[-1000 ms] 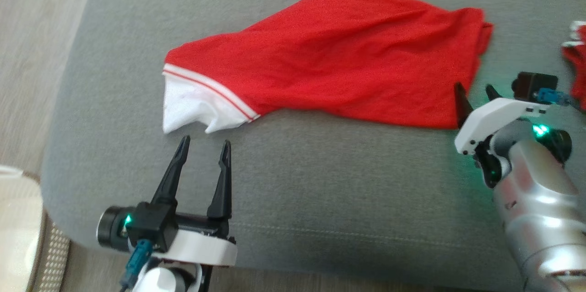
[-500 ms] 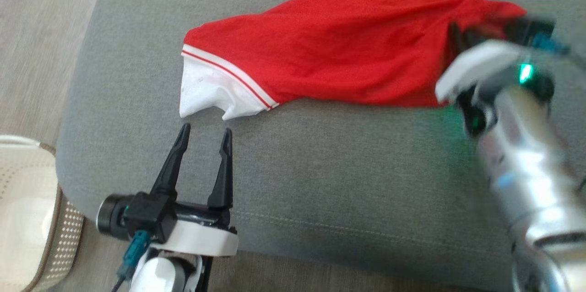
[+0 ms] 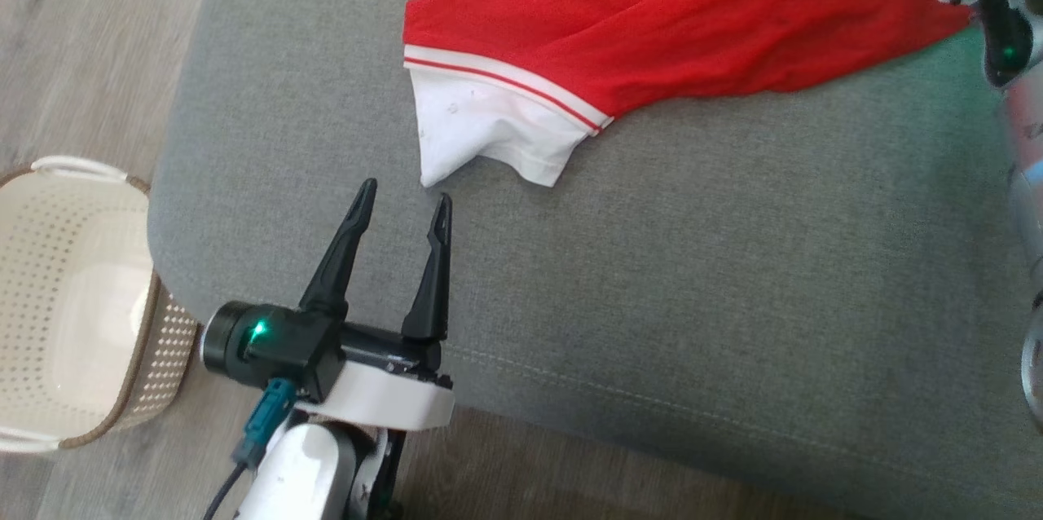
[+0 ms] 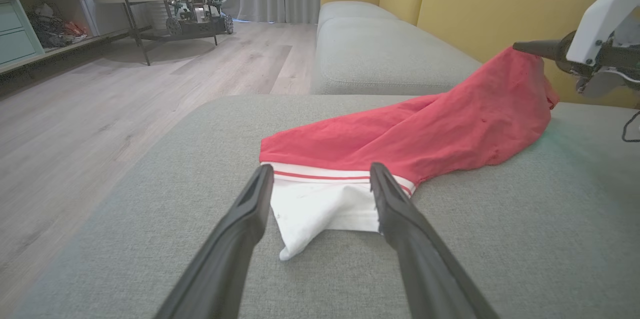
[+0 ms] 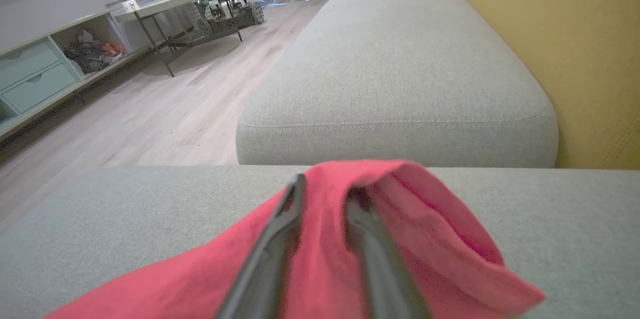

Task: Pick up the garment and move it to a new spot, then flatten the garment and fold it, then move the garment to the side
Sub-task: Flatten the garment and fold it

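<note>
At the near edge of the grey fabric seat cushion (image 3: 652, 300), the left gripper (image 3: 407, 190) hovers with its fingers spread, just short of the white end of the red-and-white knit garment (image 3: 693, 23). The garment stretches across the cushion toward its far side. There the right gripper (image 5: 325, 189) pinches a raised red fold.

Red garment (image 3: 693, 39) with a white end band edged by a thin red stripe; plain grey cushion (image 3: 733, 300); cream basket (image 3: 173, 334) dotted with small perforations; pale wood-grain floor (image 3: 98, 31); black-fingered left gripper (image 3: 407, 192).
</note>
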